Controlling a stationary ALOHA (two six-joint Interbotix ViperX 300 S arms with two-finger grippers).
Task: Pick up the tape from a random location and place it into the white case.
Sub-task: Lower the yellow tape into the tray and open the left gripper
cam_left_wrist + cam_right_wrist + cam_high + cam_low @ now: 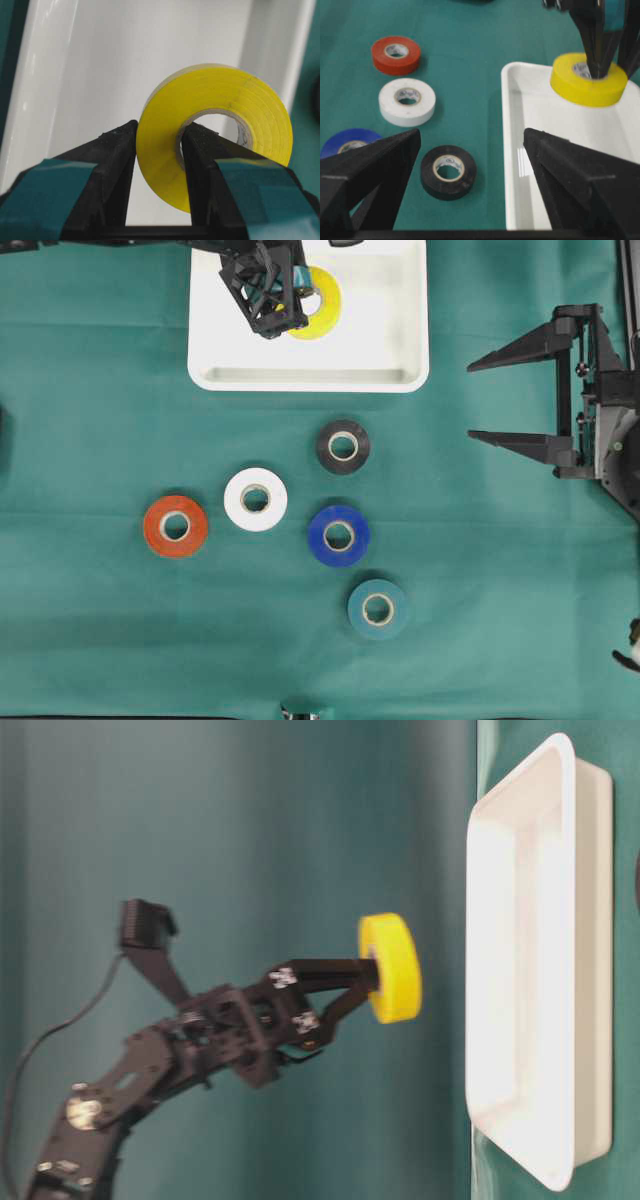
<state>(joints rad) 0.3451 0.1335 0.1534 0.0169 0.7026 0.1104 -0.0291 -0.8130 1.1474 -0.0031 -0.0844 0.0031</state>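
Item: yellow tape roll [322, 302], recorded held above the white case [395, 340], clear of its floor as shown in the table-level view, over the half of the case nearer the loose rolls. Holder: left gripper [159, 150], its fingers [116, 150] clamped on the roll's wall, one inside the core and one against the outer face. Right gripper [495, 400]: parked well to the side of the case, fingers spread wide, nothing held. Other stock on the green counter [90, 620], all outside the case: black roll [343, 446] nearest its rim, then white roll [255, 499], blue roll [338, 535], red roll [175, 526] and teal roll [377, 609]. Handling note, as a judgement: the roll was best lowered flat until close to the case floor, kept away from the raised rim, and only then released, so that it would not bounce or roll out.
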